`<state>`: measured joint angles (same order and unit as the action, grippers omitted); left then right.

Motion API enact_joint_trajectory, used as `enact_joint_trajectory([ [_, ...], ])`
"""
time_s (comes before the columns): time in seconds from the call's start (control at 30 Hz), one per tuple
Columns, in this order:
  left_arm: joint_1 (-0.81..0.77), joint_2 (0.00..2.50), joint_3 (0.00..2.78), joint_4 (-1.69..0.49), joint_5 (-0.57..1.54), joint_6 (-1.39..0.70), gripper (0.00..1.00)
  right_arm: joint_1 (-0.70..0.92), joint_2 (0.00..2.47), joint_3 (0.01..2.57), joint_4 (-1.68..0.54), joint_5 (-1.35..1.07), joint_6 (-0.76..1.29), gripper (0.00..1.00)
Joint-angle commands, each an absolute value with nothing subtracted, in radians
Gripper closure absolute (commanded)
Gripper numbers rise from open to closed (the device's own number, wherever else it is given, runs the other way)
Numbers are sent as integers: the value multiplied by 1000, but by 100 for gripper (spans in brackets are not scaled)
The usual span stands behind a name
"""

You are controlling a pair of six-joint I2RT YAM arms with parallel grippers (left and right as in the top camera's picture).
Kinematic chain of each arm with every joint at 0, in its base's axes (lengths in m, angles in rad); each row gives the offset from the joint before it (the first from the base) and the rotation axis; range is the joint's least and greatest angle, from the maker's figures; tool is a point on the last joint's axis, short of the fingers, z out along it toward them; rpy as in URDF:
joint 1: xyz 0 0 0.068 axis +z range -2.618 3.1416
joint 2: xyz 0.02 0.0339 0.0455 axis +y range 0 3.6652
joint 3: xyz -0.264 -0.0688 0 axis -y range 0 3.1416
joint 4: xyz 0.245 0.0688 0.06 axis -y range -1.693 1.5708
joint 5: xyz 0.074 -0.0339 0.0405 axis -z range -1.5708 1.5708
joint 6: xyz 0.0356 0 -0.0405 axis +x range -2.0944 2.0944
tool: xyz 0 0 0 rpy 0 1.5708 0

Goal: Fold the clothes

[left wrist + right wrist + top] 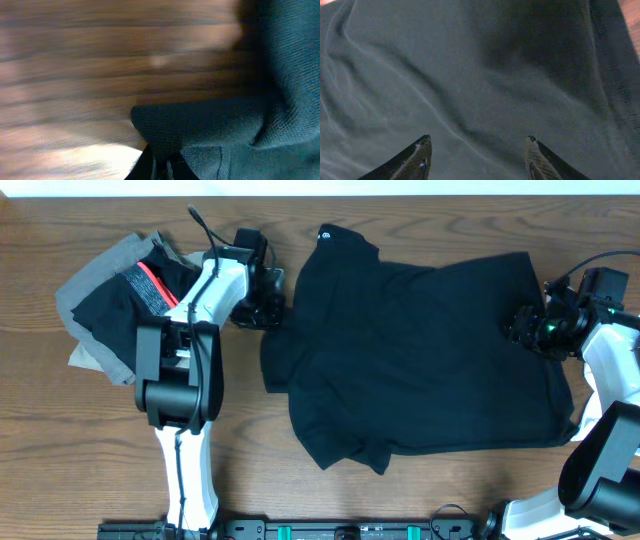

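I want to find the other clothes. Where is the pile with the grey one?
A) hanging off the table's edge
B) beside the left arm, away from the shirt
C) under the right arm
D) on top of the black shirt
B: the overhead view shows the pile lying by the left arm, apart from the shirt spread out in the middle.

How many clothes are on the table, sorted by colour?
Black T-shirt: 1
Black piece with red band: 1
Grey piece: 1
Pale piece: 1
Total: 4, as far as the pile on the left shows
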<state>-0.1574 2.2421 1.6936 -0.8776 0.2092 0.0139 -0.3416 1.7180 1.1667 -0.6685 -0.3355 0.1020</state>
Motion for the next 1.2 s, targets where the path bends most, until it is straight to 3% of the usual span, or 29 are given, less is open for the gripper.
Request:
enact_joint_trajectory([
  [0.0,-104,2217,1705,-879,20,-91,94,-333,1719,1183,-664,-348,115,41],
  [0.2,-70,2177,1716,-865,58,-97,94,-332,1720,1183,-641,-347,115,40],
  [0.4,-72,2170,1719,-873,123,-84,69,-327,1733,1183,-617,-340,115,38],
  [0.63,-72,2081,1721,-873,244,-71,63,-309,1790,1183,-694,-115,211,35],
  [0.73,-82,2049,1721,-876,363,-26,78,-311,1836,1183,-698,-104,213,58],
  [0.83,-112,2054,1717,-881,385,-19,89,-311,1885,1183,-668,-101,213,64],
  [1.07,-209,2122,1652,-880,378,7,90,-313,1917,1183,-555,-94,178,72],
  [1.17,-233,2154,1631,-884,346,7,92,-313,1917,1183,-537,-91,140,88],
])
